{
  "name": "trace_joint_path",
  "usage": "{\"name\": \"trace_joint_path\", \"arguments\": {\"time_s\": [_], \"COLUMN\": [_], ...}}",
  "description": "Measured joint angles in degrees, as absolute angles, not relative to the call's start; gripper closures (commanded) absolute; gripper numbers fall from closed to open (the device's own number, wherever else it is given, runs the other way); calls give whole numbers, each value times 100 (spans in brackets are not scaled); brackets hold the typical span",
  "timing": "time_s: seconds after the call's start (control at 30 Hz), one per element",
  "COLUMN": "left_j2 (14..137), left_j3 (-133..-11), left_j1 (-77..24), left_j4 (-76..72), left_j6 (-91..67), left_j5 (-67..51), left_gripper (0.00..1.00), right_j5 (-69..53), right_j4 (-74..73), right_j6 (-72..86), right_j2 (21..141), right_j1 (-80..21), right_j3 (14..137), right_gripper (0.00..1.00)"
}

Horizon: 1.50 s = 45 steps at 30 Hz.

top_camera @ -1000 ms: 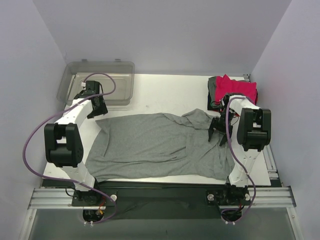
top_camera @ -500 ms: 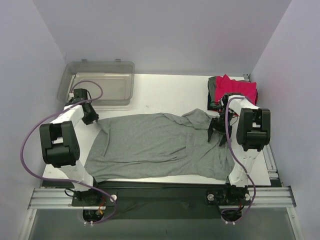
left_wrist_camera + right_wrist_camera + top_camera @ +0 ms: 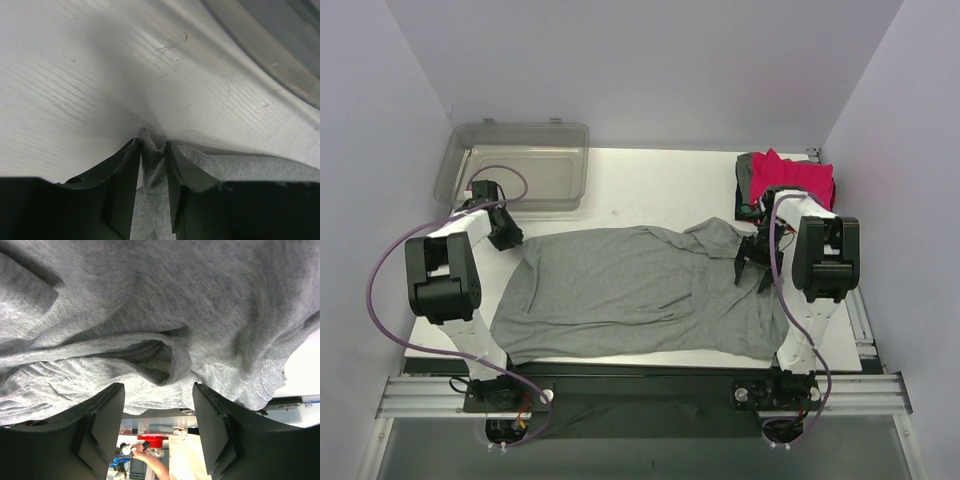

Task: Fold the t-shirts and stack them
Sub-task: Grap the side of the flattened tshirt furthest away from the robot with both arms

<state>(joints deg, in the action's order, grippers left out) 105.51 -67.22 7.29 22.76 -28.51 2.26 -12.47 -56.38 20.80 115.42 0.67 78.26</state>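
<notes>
Step in hand: getting hold of the spread shirt for its first fold. No fold is made yet.

Far left: clear plastic bin [image 3: 520, 165], rigid with rounded corners, at the far-left corner of the white desk [image 3: 650, 195]. Not part of the job.

Just beside it: left tool [image 3: 152, 145] is closing on the far-left corner of the heather-grey short-sleeved t-shirt [image 3: 630, 290]. Wrist view shows a thin ridge of knit cloth lying between the two dark jaws, low against the desk. Desk surface shows a faint grain.

Centre: shirt lies spread across the desk, mostly smooth. Fine marled knit, limp; judged likely to drape and drag when lifted.

Right: cloth bunches into soft rolls at the shirt's right end. Right tool [image 3: 752, 262] sits over this bunch, jaws spread; a rolled fold lies before them, nothing pinched that I can see.

Far-right corner: folded stack, bright pink-red t-shirt [image 3: 795, 178] on top, dark folded t-shirt [image 3: 748, 178] beneath.

Next move, my judgement: right tool must close on a matching edge before either arm lifts, else the cloth pulls askew. The bunched end needs flattening first.
</notes>
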Motion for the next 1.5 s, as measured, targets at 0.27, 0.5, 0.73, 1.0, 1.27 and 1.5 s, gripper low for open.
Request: {"name": "trace_joint_path", "arguments": {"time_s": [0.27, 0.5, 0.73, 1.0, 1.27, 1.5], "left_j2": [10689, 10772, 10772, 10770, 10770, 10772], "left_j3": [-6735, -6853, -7131, -7454, -7762, -7887], "left_j1": [735, 735, 735, 733, 725, 709], "left_j4": [2060, 2071, 2320, 2877, 3430, 3660], "left_j6": [-2971, -2906, -2569, -2167, -1900, -1763], "left_j5": [56, -34, 10, 301, 735, 875], "left_gripper": [81, 98, 100, 99, 95, 88], "right_j5": [-1223, -1216, -1186, -1393, -1444, -1498], "right_j4": [-5664, -5767, -5712, -5341, -5205, -5072], "right_j6": [2093, 2093, 2049, 1940, 1763, 1632], "right_j2": [11461, 10936, 11109, 11992, 12442, 12582], "right_j1": [67, 67, 71, 67, -51, -139], "right_j3": [7826, 8250, 9227, 9470, 9682, 9889], "right_gripper": [43, 42, 47, 55, 56, 59]}}
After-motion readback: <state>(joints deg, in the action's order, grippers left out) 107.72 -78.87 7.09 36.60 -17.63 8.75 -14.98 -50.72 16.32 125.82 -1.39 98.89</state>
